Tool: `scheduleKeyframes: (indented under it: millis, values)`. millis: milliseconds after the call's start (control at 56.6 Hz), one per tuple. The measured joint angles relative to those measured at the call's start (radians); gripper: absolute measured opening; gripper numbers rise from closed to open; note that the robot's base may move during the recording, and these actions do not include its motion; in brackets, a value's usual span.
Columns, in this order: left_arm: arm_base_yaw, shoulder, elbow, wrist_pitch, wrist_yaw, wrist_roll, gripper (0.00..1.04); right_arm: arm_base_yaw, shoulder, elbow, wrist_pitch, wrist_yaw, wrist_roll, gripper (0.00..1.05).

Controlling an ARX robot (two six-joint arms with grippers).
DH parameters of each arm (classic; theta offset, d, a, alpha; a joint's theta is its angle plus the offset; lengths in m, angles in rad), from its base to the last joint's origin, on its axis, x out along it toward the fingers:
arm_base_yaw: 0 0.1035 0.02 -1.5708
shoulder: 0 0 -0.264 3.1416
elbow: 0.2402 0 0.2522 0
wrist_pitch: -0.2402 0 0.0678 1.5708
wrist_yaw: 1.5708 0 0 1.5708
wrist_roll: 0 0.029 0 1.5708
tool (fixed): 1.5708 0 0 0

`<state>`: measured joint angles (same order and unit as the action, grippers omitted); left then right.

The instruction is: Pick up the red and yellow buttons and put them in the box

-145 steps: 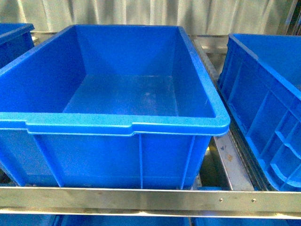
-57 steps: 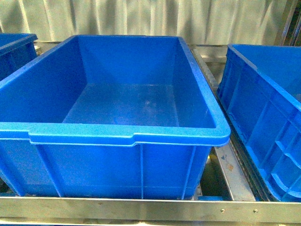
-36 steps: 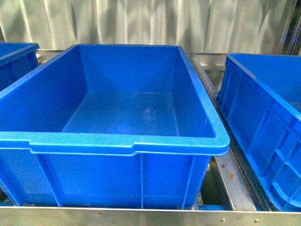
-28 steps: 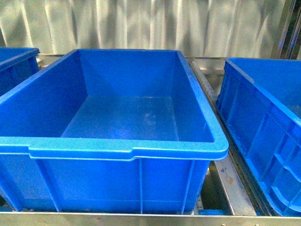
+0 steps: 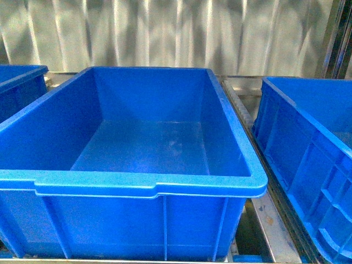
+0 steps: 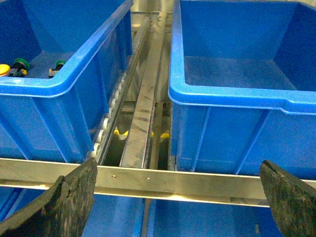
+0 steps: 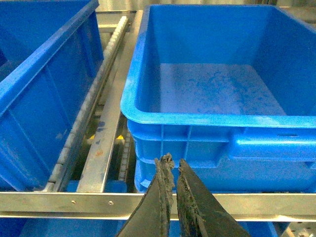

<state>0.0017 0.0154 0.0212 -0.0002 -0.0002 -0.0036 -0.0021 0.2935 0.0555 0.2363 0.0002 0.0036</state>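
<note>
Backdrop: a grey corrugated wall (image 5: pixel 176 33) stood behind a metal roller rack (image 6: pixel 148 180) that carried three blue bins.
Middle bin (image 5: pixel 148 184): it was bare inside and was probably the box to fill.
Left bin (image 6: pixel 64 86): it sat just beside the middle bin, with a rack rail between them.
Right bin (image 5: pixel 308 126): the part of its floor that showed in the right wrist view held nothing.
Yellow button (image 6: pixel 4 69): it lay on the floor of the left bin. Only part of its cap showed, at the picture's edge in the left wrist view.
Green buttons (image 6: pixel 19 63): two caps lay near the yellow one and were not wanted.
Red button: none was visible in any view.
Left gripper (image 6: pixel 178 168): its jaws were spread wide and held nothing. It hung at the front of the rack, facing the gap between the left and middle bins.
Right gripper (image 7: pixel 174 162): its jaws were pressed almost together, with only a sliver between them, and held nothing. It faced the right bin's front wall.
Handling: the button was likely light, hard plastic, stiff and not delicate. Its smooth domed cap would probably slip between the pads.
Hold: the blocky body under the cap looked best, pinched across two flat sides. How it lay could not be told.
Risk: a wide grab might catch a green neighbour.
</note>
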Motion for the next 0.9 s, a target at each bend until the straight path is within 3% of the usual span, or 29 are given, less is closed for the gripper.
scheduleKeyframes:
  millis: [495,601,901]
  values:
    - [0.0,0.0,0.0,0.0,0.0,0.0,0.97,0.0,-0.119,-0.029,-0.06,0.0,0.0,0.04]
    - [0.0,0.0,0.0,0.0,0.0,0.0,0.97,0.001,-0.261,-0.028,-0.226,0.0,0.0,0.04]
    - [0.0,0.0,0.0,0.0,0.0,0.0,0.97,0.001,-0.289,-0.028,-0.235,0.0,0.0,0.04]
